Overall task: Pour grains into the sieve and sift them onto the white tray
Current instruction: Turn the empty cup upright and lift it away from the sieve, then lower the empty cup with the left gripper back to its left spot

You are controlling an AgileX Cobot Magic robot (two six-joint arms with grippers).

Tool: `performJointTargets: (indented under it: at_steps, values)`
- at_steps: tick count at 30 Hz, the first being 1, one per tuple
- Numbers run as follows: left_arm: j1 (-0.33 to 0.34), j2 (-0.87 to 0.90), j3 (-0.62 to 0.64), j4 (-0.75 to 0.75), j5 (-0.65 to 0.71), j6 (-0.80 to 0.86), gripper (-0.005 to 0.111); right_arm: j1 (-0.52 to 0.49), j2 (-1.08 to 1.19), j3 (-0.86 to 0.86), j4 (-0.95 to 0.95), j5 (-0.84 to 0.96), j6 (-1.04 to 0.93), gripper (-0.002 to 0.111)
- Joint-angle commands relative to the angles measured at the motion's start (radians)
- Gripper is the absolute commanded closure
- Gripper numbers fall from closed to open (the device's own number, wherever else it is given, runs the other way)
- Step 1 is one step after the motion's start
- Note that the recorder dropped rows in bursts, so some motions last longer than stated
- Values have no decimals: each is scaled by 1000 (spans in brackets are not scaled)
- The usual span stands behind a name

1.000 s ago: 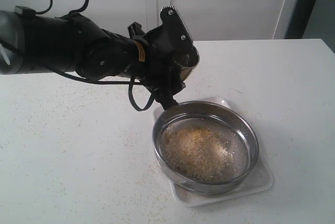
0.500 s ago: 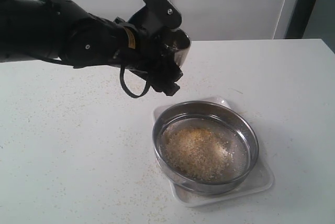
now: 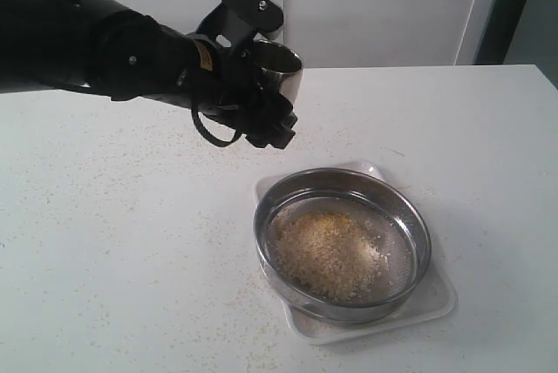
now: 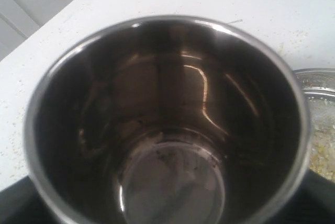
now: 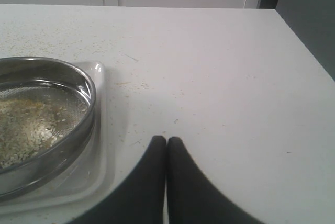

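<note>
The sieve [image 3: 342,183] rests on the white tray [image 3: 440,299] at the centre right of the table. A mound of pale and yellow grains [image 3: 327,251] lies on its mesh. My left gripper [image 3: 261,94] is shut on the small steel cup [image 3: 277,68], held in the air up and left of the sieve. In the left wrist view the cup [image 4: 167,124] fills the picture and is empty inside. My right gripper [image 5: 166,141] is shut on nothing, well above the table beside the tray [image 5: 97,150] and the sieve [image 5: 78,124]. It does not show in the exterior view.
Sparse crumbs [image 3: 131,172] are scattered over the white table, thicker near the tray. A white wall panel [image 3: 375,7] stands behind the table's far edge. A dark upright [image 3: 506,7] is at the back right.
The left arm has lifted the cup up and leftward away from the sieve's rim, and the cup has turned more upright. Sieve, tray and grains have not moved.
</note>
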Motion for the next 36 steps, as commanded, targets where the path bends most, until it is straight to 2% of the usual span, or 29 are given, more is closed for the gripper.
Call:
performJointTargets:
  at_steps: [1, 9, 28, 31, 36]
  values:
    - [46, -16, 0, -62, 11, -13, 107, -3, -5, 6, -2, -14, 1, 108]
    - [124, -16, 0, -123, 35, -9, 107, -3, -5, 6, -2, -14, 1, 108]
    - [256, -185, 424, -126, -419, -64, 107, -3, -5, 6, -2, -14, 1, 108]
    - [263, -204, 480, -87, -484, -111, 107, -3, -5, 6, -2, -14, 1, 108]
    - [296, -217, 562, 129, -657, -336, 107, -3, -5, 6, -2, -14, 1, 108]
